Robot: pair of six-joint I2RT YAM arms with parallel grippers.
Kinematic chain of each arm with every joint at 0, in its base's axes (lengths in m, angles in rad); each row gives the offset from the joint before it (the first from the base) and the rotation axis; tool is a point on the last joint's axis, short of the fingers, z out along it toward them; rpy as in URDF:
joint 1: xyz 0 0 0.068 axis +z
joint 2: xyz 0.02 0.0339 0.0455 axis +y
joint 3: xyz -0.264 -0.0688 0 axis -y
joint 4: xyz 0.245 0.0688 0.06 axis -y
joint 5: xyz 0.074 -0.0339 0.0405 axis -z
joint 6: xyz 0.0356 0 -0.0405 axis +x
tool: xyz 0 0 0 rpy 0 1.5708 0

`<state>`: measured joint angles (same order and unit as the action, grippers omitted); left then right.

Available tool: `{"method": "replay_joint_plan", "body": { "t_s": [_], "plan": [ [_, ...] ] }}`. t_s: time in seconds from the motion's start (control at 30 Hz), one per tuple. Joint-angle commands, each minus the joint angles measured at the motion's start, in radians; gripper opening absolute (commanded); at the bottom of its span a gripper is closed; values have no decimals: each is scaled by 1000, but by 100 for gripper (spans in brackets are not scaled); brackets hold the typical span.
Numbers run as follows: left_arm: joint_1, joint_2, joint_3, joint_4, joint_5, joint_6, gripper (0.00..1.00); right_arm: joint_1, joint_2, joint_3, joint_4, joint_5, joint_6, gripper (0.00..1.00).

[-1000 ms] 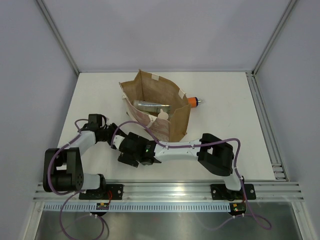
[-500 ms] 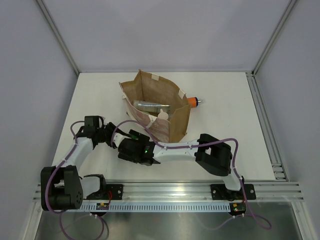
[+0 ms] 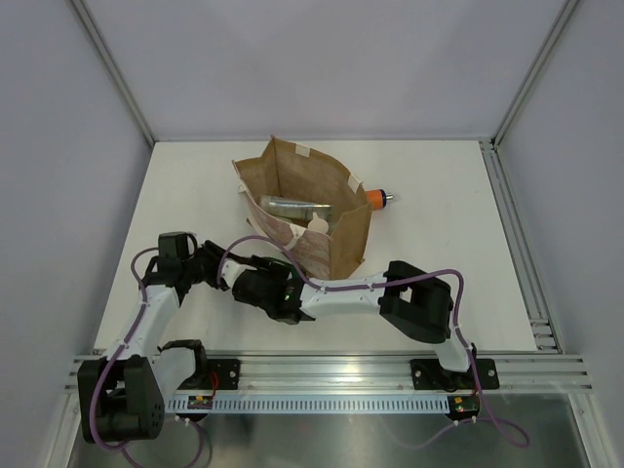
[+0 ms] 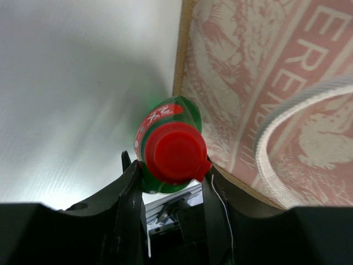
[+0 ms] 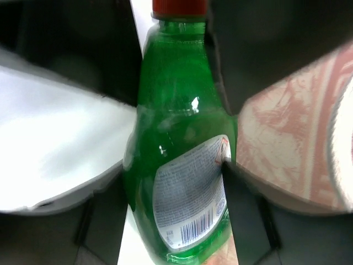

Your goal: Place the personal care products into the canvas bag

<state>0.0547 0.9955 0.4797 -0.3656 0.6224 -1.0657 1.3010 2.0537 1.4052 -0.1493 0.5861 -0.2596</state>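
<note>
While the green bottle [image 5: 171,127] is hanging off the table [image 3: 439,244] just near-left of the canvas bag [image 3: 346,234], both arms are meeting at it.

Items counted:
- Green bottle, one. Red cap [image 4: 175,152], one. It is carrying a white back label [image 5: 190,204] with small print too fine to read and a barcode [image 5: 193,229]; a red front label with white lettering is showing below the cap, also unreadable.
- Orange bottle [image 3: 376,198], one, lying outside the bag and touching its far-right corner.
- Silver-grey tube [image 3: 286,206], one, lying inside the bag along the near side.
- Pale bottle [image 3: 317,225] with a cream cap, one made out, sitting inside the bag nearer the right; any second one cannot be told from above.
- Canvas bag, one, standing upright and open in the middle of the table. Its patterned side is showing large pale capitals, cut off, reading "EREN". One cream strap handle [image 4: 276,118] is looping across that side.

Grippers, two:
- Left gripper [image 4: 168,165] is clamping the green bottle just below the cap.
- Right gripper [image 5: 174,187] is flanking the bottle's body, one finger on each side and close against it; whether it is actually gripping cannot be told.
</note>
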Motion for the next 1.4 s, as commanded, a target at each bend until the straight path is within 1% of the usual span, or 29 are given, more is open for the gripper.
{"method": "replay_joint_plan", "body": {
  "t_s": [0.0,0.03,0.07,0.13,0.17,0.23,0.27,0.3,0.33,0.37,0.4,0.47,0.5,0.53,0.6,0.63,0.7,0.73,0.77,0.8,0.87,0.9,0.97,1.0,1.03,1.07,1.17,1.2,1.37],
  "plan": [
    [-12,-77,23,54,241,-50,0,-48,77,-55,-27,-12,-12,55],
    [-12,-77,28,47,244,-51,0,-46,74,-55,-41,-22,-29,53],
    [-10,-78,30,54,247,-57,0,-46,69,-57,-42,-35,-52,49],
    [-9,-78,30,97,266,-83,0,-48,43,-63,-59,-57,-76,43],
    [-7,-77,42,105,272,-86,0,-51,33,-67,-62,-78,-93,38],
    [-6,-71,68,103,278,-67,1,-57,-3,-83,-73,-130,-99,31],
    [-6,-66,83,97,277,-54,4,-62,-12,-89,-79,-152,-101,29],
    [-6,-57,111,88,278,-45,19,-75,-32,-94,-87,-173,-99,25],
    [-6,-52,120,91,283,-28,24,-83,-39,-94,-111,-202,-98,24],
    [-6,-51,126,94,286,-22,25,-94,-47,-94,-124,-260,-92,24],
    [-6,-49,123,96,286,-16,30,-112,-53,-92,-136,-284,-89,22],
    [-6,-50,109,103,287,-11,30,-131,-49,-74,-177,-339,-75,19],
    [0,-55,97,100,284,-5,34,-140,-41,-62,-190,-356,-72,17],
    [5,-60,94,91,281,13,36,-157,-38,-57,-217,-408,-69,17],
    [25,-66,109,38,260,55,38,-164,-24,-39,-243,-446,-64,18],
    [31,-69,120,13,252,109,44,-167,-18,-31,-275,-483,-63,20],
    [49,-70,141,-45,231,189,50,-167,3,-8,-318,-520,-70,22],
    [54,-74,172,-70,223,225,53,-167,14,3,-337,-544,-73,24],
    [59,-74,195,-94,209,261,54,-167,26,12,-352,-549,-84,25],
    [63,-74,220,-167,154,342,56,-169,48,29,-383,-549,-92,26],
    [68,-74,293,-231,96,413,59,-169,71,43,-404,-528,-108,30],
    [71,-77,318,-281,24,464,62,-169,94,54,-426,-523,-115,30],
    [77,-92,368,-311,-44,498,68,-170,111,64,-447,-540,-135,34],
    [80,-98,381,-340,-123,518,71,-172,127,80,-476,-552,-142,35],
    [80,-107,388,-346,-157,523,74,-172,135,87,-493,-581,-157,36],
    [85,-124,398,-354,-226,527,77,-174,151,93,-504,-601,-162,39],
    [88,-149,396,-371,-309,524,84,-174,174,118,-541,-632,-178,43],
    [91,-156,386,-375,-346,514,88,-172,183,121,-549,-632,-181,45],
    [105,-158,358,-374,-394,481,90,-174,207,126,-564,-644,-198,51]
  ]
}}
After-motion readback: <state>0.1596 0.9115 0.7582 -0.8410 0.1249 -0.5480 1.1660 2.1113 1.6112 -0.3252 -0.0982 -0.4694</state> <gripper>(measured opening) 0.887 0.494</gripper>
